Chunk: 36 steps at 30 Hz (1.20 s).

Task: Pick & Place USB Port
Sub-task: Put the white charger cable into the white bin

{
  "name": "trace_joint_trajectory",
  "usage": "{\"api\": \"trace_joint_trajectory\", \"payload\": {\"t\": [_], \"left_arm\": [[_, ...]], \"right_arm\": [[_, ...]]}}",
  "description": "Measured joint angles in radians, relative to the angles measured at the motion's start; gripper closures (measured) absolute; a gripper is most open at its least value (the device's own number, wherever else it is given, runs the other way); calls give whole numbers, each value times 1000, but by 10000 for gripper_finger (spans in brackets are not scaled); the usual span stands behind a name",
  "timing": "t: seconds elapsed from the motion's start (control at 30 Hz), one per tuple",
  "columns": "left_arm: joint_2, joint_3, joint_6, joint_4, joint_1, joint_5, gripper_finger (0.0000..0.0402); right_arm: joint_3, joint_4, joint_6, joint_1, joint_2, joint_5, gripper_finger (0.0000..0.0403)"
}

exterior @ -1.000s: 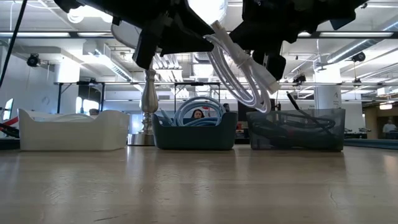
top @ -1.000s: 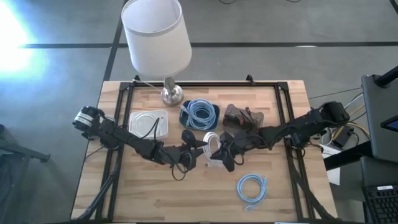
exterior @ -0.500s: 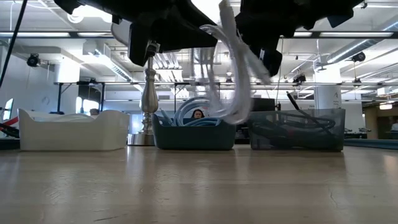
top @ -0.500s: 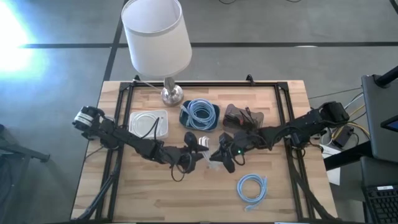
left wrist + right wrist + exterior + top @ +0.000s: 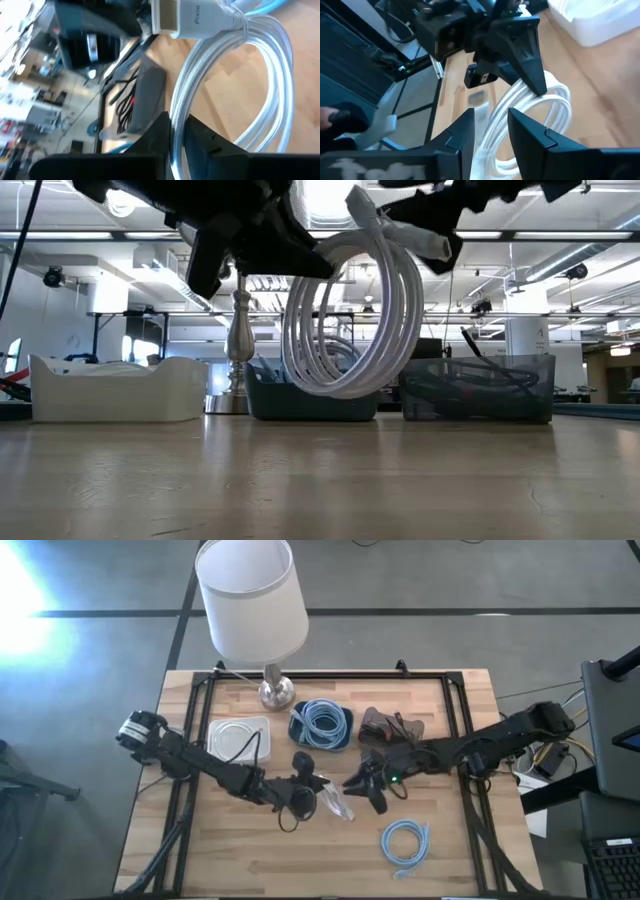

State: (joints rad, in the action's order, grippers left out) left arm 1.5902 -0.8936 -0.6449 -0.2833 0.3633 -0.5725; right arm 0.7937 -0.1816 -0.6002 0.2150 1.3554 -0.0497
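Bins [image 5: 323,726] and lamp [image 5: 252,602] stand behind white cable [image 5: 335,802].

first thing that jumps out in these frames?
The coiled white cable hanging in mid-air over the table's middle, pinched by the left claw, with the right claw open right beside it. Next, the big white lamp at the table's far edge. In front of it sits a row of three bins: a white bin, a blue bin and a dark bin.
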Motion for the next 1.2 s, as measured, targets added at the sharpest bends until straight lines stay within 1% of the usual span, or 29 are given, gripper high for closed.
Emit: {"api": "trace_joint_trajectory", "payload": {"t": [0.07, 0.17, 0.27, 0.37, 0.43, 0.47, 0.53, 0.63, 0.7, 0.87, 1.0, 1.1, 1.2], "left_arm": [[-7, 0, 29, 15, 12, -62, 365], [-20, 0, 43, 27, 44, -188, 354], [-48, -6, 43, 60, 85, -308, 352], [-89, -20, 71, 154, 118, -450, 358], [-126, -26, 118, 253, 136, -540, 360], [-149, -29, 155, 317, 138, -567, 360], [-204, -38, 270, 450, 138, -559, 356], [-299, -49, 478, 668, 118, -461, 353], [-362, -52, 619, 814, 94, -423, 354], [-495, -52, 966, 1189, 13, -411, 356], [-557, -47, 1291, 1473, -60, -368, 357], [-577, -16, 1441, 1583, -90, -321, 357], [-581, 40, 1491, 1596, -102, -306, 357]], "right_arm": [[0, 37, 30, 0, -44, 10, 287], [0, 103, 57, 1, -107, 63, 284], [-2, 167, 83, 1, -150, 110, 286], [-3, 209, 85, 1, -171, 142, 290], [-4, 214, 89, 1, -169, 156, 293], [-4, 218, 89, 1, -168, 157, 294], [-5, 230, 90, 1, -160, 158, 297], [-9, 234, 90, 1, -141, 158, 300], [-8, 229, 90, 1, -126, 158, 302], [-9, 230, 130, 1, -91, 157, 308], [-9, 232, 148, 0, -75, 157, 310], [-9, 229, 148, 0, -76, 157, 306], [-9, 230, 148, 0, -77, 157, 302]]}}
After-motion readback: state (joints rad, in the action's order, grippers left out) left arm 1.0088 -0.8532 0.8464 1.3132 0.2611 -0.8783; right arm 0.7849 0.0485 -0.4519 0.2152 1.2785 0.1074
